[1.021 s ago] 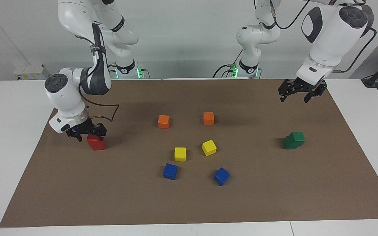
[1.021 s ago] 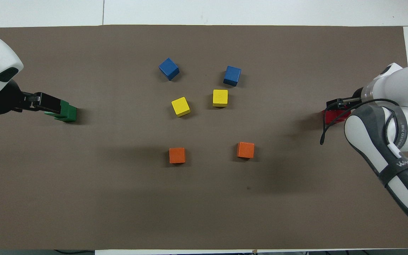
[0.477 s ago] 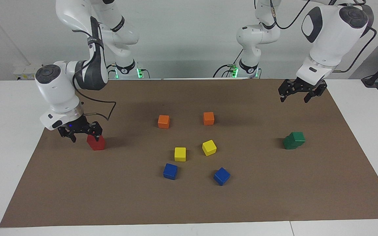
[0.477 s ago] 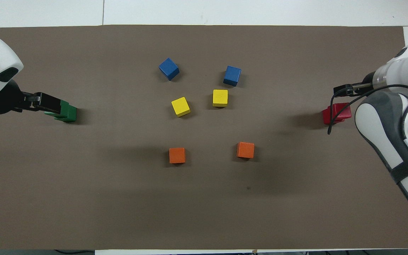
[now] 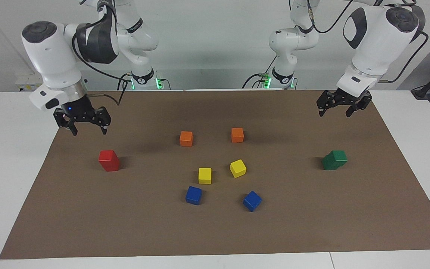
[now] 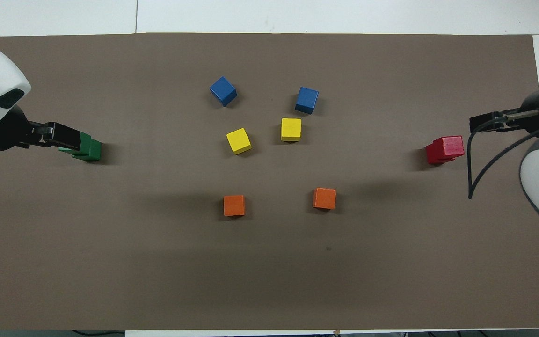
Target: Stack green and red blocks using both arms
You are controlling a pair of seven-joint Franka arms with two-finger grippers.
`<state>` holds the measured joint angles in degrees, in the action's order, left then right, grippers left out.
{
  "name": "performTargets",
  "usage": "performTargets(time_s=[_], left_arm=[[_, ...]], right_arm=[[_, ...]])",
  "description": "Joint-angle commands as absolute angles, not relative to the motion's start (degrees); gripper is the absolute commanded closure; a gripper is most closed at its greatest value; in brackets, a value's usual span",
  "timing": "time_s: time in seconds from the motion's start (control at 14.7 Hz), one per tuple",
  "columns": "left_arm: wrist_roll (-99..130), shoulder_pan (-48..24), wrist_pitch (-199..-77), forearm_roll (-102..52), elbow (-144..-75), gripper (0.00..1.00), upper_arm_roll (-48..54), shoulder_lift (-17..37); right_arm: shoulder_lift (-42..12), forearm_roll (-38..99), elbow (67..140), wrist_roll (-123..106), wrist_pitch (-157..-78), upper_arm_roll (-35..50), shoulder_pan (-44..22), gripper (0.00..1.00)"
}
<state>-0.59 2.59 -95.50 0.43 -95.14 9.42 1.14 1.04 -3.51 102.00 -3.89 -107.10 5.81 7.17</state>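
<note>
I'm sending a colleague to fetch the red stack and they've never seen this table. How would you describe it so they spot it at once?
Start at the brown mat that covers the table and go to the right arm's end. There the red stack stands alone, away from the orange, yellow and blue cubes at mid-mat. It is the only red thing, two cubes high, whereas those are single.
</note>
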Motion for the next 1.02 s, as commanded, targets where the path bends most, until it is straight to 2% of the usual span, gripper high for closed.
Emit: performTargets(time_s=[0.0, 0.14, 0.54, 0.75, 0.95], left_arm=[[-0.26, 2.46, -95.54, -0.53, -95.54, 0.0, 9.23, 0.53], [-0.26, 2.46, -95.54, -0.53, -95.54, 0.0, 9.23, 0.44], [-0.26, 2.46, -95.54, -0.53, -95.54, 0.0, 9.32, 0.44], [-0.26, 2.46, -95.45, -0.53, -95.54, 0.0, 9.32, 0.44], [-0.26, 2.46, -95.45, -0.53, -95.54, 0.0, 9.23, 0.44]], right_arm=[[3.77, -2.9, 101.34, -3.25, -103.1, 6.06, 7.38, 0.0], [4.13, -2.99, 100.73, -3.34, -102.22, 5.98, 7.38, 0.0], [4.13, -0.79, 95.73, -3.25, -92.4, 5.63, 8.0, 0.0], [4.31, -0.79, 94.48, -3.25, -89.48, 4.32, 7.03, 0.0], [4.39, -0.7, 93.87, -3.34, -88.68, -0.25, 3.35, 0.0]])
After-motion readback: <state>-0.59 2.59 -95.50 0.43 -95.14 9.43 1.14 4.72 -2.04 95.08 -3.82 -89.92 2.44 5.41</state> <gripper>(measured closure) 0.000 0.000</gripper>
